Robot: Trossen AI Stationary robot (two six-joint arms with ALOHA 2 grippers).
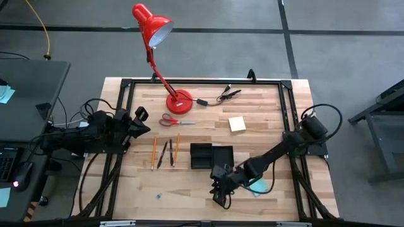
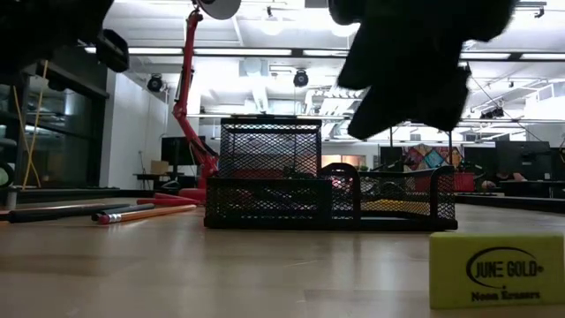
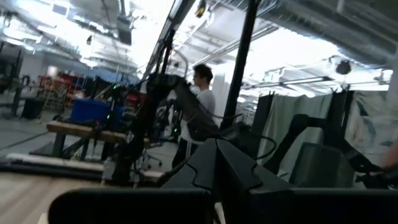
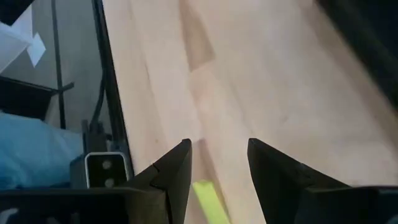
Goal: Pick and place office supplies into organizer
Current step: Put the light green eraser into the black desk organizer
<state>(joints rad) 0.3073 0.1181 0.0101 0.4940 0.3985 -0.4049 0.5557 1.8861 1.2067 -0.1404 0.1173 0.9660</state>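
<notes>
The black mesh organizer point(image 1: 211, 156) stands mid-table and also shows in the low view point(image 2: 327, 190). Left of it lie two orange pencils point(image 1: 153, 151) and two dark pens point(image 1: 166, 153). The red-handled scissors point(image 1: 177, 121) lie farther back. A pale yellow pad point(image 1: 237, 123) lies toward the far right. A teal pad point(image 1: 259, 186) shows partly under the right arm. My right gripper point(image 1: 221, 188) is open near the near edge, raised above the table point(image 2: 415, 62). A yellow-green eraser point(image 4: 208, 199) point(image 2: 494, 269) lies on the table below its fingers. My left gripper point(image 1: 142, 120) waits at the table's left edge.
A red desk lamp point(image 1: 178, 99) stands at the far edge, with a black cable with clips point(image 1: 224, 96) beside it. The black metal frame point(image 1: 287, 113) borders the tabletop. A small bit point(image 1: 158, 195) lies near the near edge. A person point(image 3: 200, 93) stands in the room beyond.
</notes>
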